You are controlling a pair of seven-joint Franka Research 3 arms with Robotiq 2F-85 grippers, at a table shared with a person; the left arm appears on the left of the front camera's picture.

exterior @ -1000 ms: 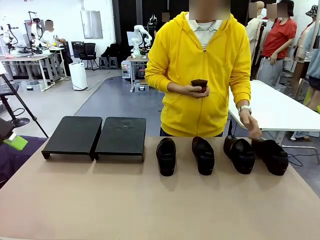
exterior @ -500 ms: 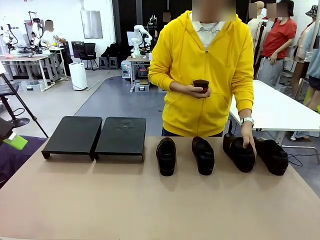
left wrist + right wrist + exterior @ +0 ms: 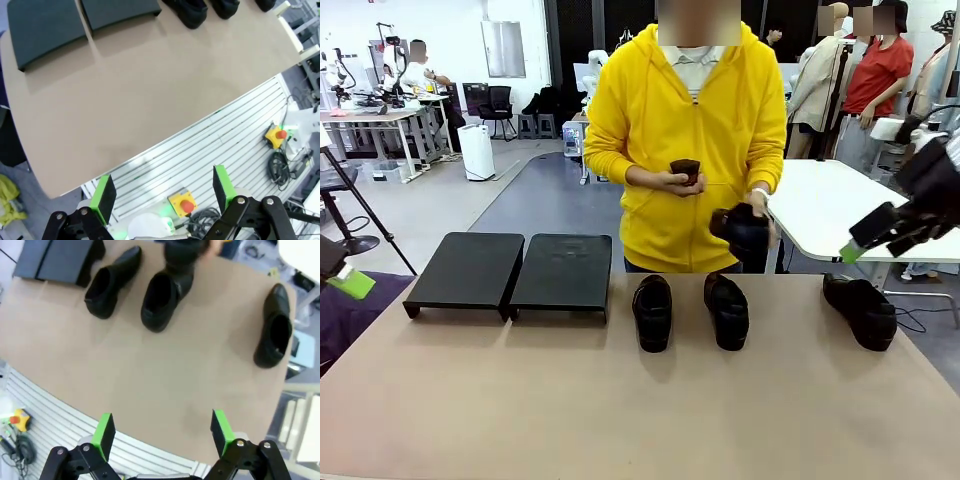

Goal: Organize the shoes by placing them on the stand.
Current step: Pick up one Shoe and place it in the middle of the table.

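Three black shoes rest on the tan table: one (image 3: 652,312) (image 3: 111,284), a second (image 3: 727,310) (image 3: 165,297), and a third at the right (image 3: 861,310) (image 3: 274,327). A fourth shoe (image 3: 745,228) is held in the air by the person's hand above the table's far edge. The black two-panel stand (image 3: 515,272) (image 3: 45,27) at the far left carries nothing. My left gripper (image 3: 345,278) (image 3: 162,192) hangs open off the table's left edge. Also open, my right gripper (image 3: 880,238) (image 3: 162,432) hovers well short of the right-hand shoe with nothing between its fingers.
The person in a yellow hoodie (image 3: 685,130) stands at the far side, holding a small dark object (image 3: 685,170) in the other hand. A white table (image 3: 840,215) stands behind at the right. The near half of the tan table (image 3: 620,410) is bare.
The person has lifted the third shoe from the table and stepped left with it. My right arm has come into the front view from the right. The left arm has not moved.
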